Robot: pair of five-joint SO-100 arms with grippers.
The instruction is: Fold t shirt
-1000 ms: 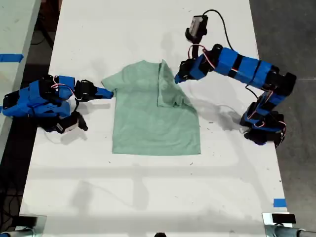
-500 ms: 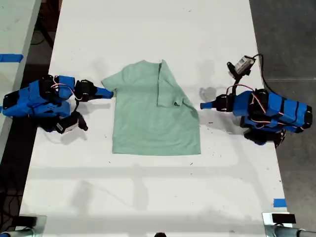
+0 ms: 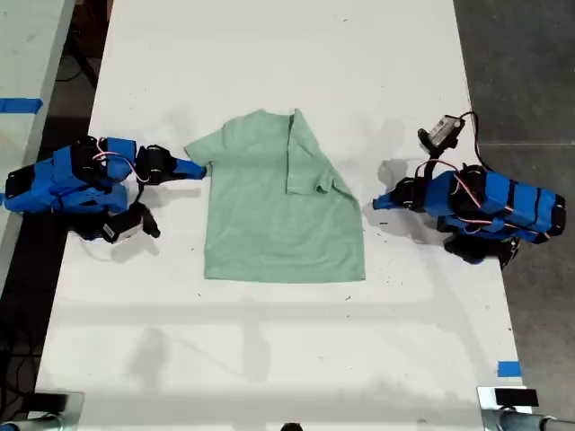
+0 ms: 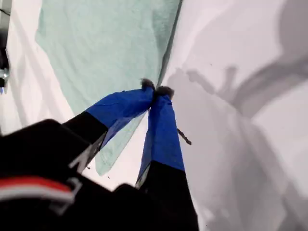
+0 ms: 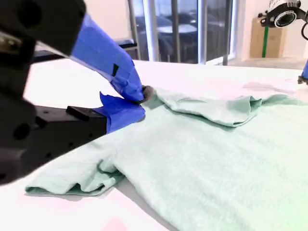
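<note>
White desk [image 3: 269, 54] fills the exterior view, long and bare around its middle. Mint-green, the t shirt [image 3: 269, 224] lies flat at the desk's centre, neck toward that view's top, with the sleeve on the exterior view's right folded inward over the chest as a narrow flap. My first gripper [image 3: 377, 203] sits low on the desk just off the shirt's edge on the exterior view's right, its 2 blue-taped tips pressed together with no cloth between them [image 4: 155, 89]. My second gripper [image 3: 199, 170] lies at the sleeve on the exterior view's left, tips resting against that sleeve's edge [image 5: 139, 98]; they do not pinch the cloth.
</note>
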